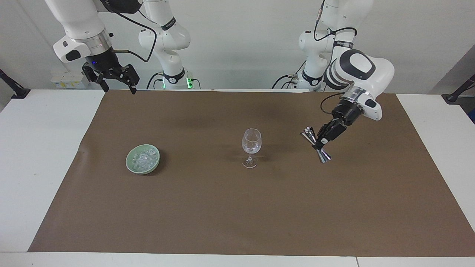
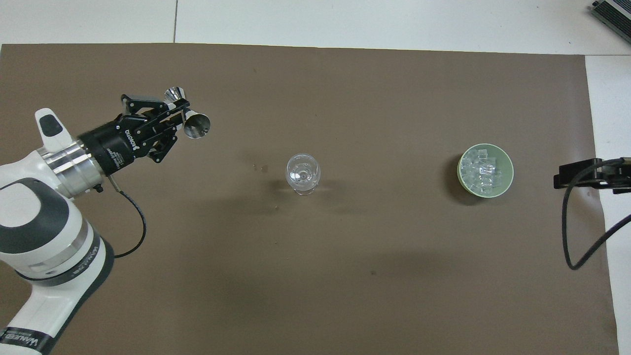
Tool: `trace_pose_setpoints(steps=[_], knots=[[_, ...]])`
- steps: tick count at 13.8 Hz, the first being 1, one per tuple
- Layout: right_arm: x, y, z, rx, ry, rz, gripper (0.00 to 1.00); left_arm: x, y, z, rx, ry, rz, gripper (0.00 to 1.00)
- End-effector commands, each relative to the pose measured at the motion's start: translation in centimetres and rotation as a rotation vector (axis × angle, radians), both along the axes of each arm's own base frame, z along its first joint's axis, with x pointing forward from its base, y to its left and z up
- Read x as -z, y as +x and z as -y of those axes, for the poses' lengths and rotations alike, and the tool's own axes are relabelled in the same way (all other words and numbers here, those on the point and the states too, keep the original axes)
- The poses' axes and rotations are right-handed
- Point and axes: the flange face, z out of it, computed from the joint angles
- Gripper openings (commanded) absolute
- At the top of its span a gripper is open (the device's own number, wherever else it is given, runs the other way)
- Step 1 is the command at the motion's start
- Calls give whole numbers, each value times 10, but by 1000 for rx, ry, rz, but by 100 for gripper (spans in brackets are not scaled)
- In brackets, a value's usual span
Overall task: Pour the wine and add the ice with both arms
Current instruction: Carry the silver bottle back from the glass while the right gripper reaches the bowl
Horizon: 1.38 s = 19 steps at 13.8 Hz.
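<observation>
Left gripper point(image 1: 321, 140) pinches a tilted metal jigger point(image 1: 315, 145) above the mat, apart from the wine glass point(image 1: 251, 146); right gripper point(image 1: 117, 83) waits, jaws spread.

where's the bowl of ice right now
The green bowl of ice sits on the brown mat toward the right arm's end of the table, level with the wine glass, which stands mid-mat.

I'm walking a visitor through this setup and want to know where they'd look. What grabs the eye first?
Probably the shiny steel hourglass-shaped jigger, tilted in the shut left gripper over the brown mat toward the left arm's end. Next, the clear stemmed wine glass standing alone mid-mat, and the pale green bowl heaped with ice toward the right arm's end, where the open right gripper waits above the mat's edge.
</observation>
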Motion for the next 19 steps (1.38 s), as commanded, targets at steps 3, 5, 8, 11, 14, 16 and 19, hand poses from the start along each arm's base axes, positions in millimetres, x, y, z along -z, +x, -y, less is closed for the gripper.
trace_pose_setpoints(steps=[3, 5, 8, 11, 14, 16, 19], knots=[[0, -3, -1, -23, 16, 21, 100, -10, -17, -87, -24, -150, -212, 0], [7, 1, 0, -87, 15, 41, 100, 1, -25, -112, -49, -201, -270, 0], [38, 6, 8, -179, 12, 46, 100, 16, -33, -141, -76, -270, -338, 0], [61, 12, 6, -223, 4, 89, 100, 34, -42, -153, -100, -295, -384, 0], [95, 28, 7, -267, -1, 96, 100, 40, -46, -158, -131, -329, -435, 0], [118, 36, 7, -269, -10, 131, 100, 41, -49, -167, -146, -372, -474, 0], [162, 50, 7, -294, -18, 132, 100, 57, -53, -187, -145, -422, -509, 0]])
